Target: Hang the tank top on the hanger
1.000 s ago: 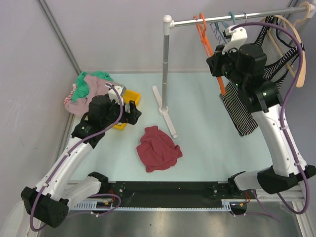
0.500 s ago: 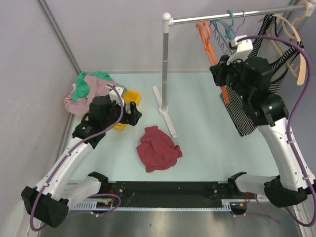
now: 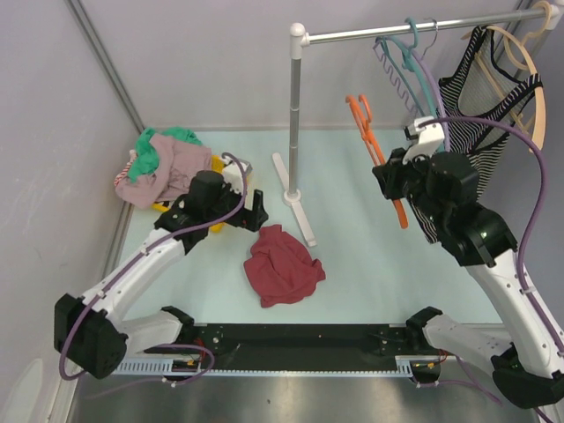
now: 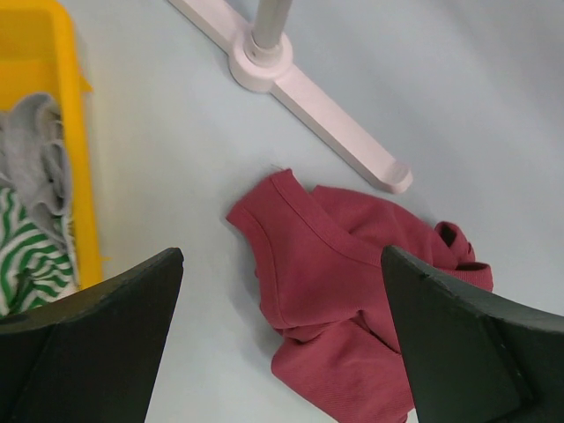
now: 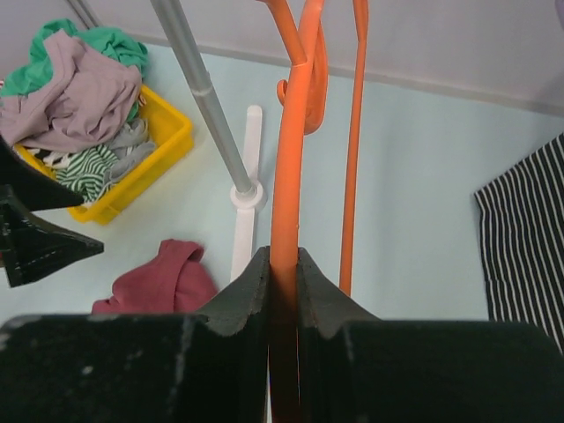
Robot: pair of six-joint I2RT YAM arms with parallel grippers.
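Note:
The maroon tank top (image 3: 282, 266) lies crumpled on the table in front of the rack's foot; it also shows in the left wrist view (image 4: 352, 291) and the right wrist view (image 5: 163, 282). My left gripper (image 3: 251, 210) is open and empty, hovering high above the table near the top's upper-left edge, its fingers (image 4: 97, 344) spread wide. My right gripper (image 3: 388, 181) is shut on the orange hanger (image 3: 374, 150), held off the rail in mid-air right of the pole. The hanger's bar (image 5: 286, 176) runs between my jaws.
A white rack with pole (image 3: 293, 115) and foot (image 3: 298, 211) stands mid-table. Teal hangers (image 3: 407, 53) and a striped top (image 3: 480, 97) on a wooden hanger hang on its rail. A yellow bin (image 3: 216, 220) with a clothes pile (image 3: 163, 163) sits at the left.
My right gripper has lifted the orange hanger off the rail and lowered it toward the table. My left gripper has moved right, toward the maroon tank top.

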